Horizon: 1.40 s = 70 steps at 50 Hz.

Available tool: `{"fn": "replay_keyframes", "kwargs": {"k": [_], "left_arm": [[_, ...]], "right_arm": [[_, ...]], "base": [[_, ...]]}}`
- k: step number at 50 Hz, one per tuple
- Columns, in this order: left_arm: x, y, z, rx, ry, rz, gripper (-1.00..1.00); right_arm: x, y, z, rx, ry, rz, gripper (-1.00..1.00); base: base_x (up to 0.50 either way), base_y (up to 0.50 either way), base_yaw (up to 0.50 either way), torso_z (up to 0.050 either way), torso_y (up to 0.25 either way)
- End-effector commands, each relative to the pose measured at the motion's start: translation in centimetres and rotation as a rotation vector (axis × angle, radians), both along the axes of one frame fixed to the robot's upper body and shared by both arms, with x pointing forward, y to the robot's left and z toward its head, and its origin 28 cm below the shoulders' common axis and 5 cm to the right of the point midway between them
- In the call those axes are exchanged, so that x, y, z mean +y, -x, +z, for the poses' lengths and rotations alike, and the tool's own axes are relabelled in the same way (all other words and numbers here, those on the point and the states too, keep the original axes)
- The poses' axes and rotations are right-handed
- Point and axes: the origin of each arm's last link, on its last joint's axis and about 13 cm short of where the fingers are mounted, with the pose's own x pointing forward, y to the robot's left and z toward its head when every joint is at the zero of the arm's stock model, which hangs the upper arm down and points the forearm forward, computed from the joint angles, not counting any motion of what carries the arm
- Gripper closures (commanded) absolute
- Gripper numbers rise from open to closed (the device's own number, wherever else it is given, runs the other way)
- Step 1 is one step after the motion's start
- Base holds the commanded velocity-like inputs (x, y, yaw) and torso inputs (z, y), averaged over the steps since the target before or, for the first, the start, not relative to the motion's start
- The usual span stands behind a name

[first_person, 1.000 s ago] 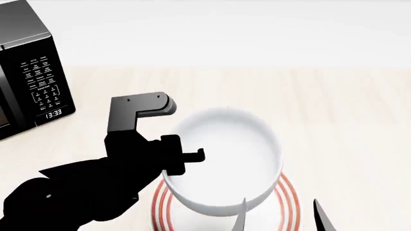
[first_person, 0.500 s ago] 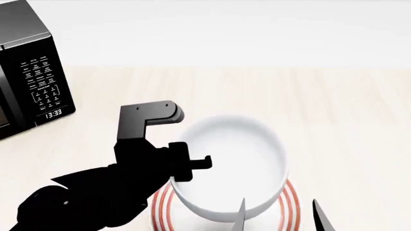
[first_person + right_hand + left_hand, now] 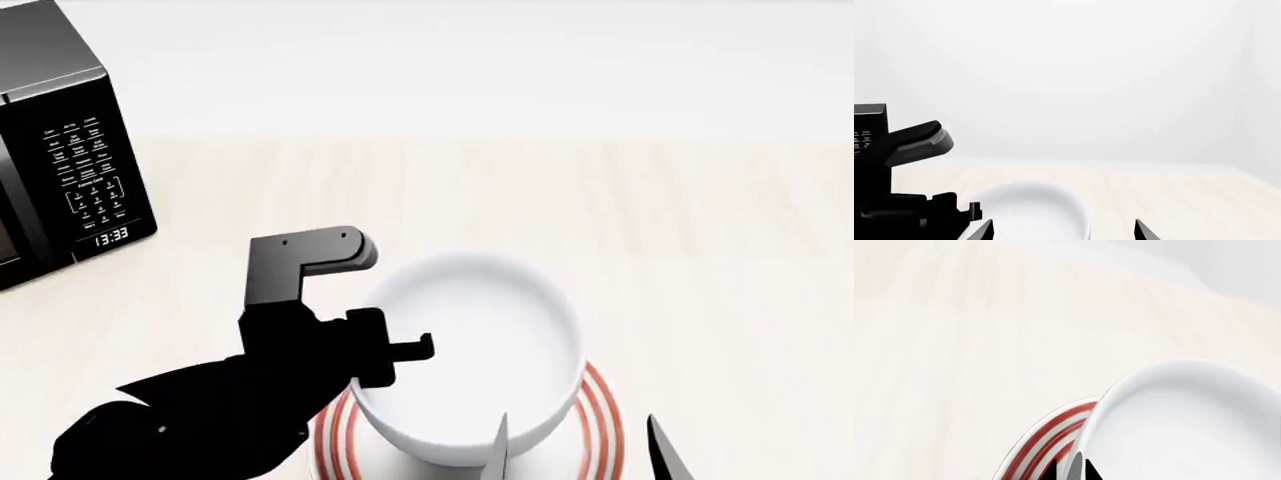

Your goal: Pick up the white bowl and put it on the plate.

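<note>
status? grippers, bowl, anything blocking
Left gripper shut on white bowl rim, bowl over the plate. Right gripper open, empty, jaws at the bowl's near side. Microwave far left, clear of the drop.

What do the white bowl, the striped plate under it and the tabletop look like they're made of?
The white bowl looks like glazed ceramic: smooth, glossy, evenly white. The plate seems ceramic too, with red rings that look painted on. The table looks like pale matte wood with faint grain, though it may be laminate.

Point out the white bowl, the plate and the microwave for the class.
white bowl [image 3: 467, 345], head view, inner floor.
plate [image 3: 601, 420], head view, red-ringed rim at right.
microwave [image 3: 83, 165], head view, keypad panel.
</note>
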Motion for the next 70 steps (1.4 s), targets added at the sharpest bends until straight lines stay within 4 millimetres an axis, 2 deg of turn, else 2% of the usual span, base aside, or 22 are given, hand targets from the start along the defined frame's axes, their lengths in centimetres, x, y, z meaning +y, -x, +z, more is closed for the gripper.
{"fn": "replay_keyframes", "kwargs": {"k": [1,55,56,58,67,70], "left_arm": [[-0.1,-0.3,-0.3,-0.002,0.013,0.012,1.00],[-0.2,-0.2,-3.5,0.085,-0.007,-0.007,1.00],[-0.1,-0.3,-3.4,0.074,-0.015,-0.008,-1.00],[-0.1,-0.4,-3.1,0.041,0.032,-0.012,-1.00],[0.2,-0.1,-2.9,0.017,-0.028,-0.018,-1.00],[0.8,0.0,-2.1,-0.047,-0.062,-0.006,-1.00]], "right_arm": [[0.0,0.0,0.0,0.000,-0.001,0.000,-1.00],[0.0,-0.1,-0.1,0.002,-0.001,0.004,-1.00],[0.0,-0.1,-0.1,0.003,-0.001,0.004,-1.00],[0.0,0.0,-0.1,0.004,0.001,0.004,-1.00],[0.0,0.0,-0.1,0.001,0.001,0.004,-1.00],[0.0,0.0,-0.1,0.001,0.001,0.005,-1.00]], "base": [[0.00,0.00,0.00,0.000,0.010],[0.00,0.00,0.00,0.000,0.000],[0.00,0.00,0.00,0.000,0.000],[0.00,0.00,0.00,0.000,0.000],[0.00,0.00,0.00,0.000,0.000],[0.00,0.00,0.00,0.000,0.000]]}}
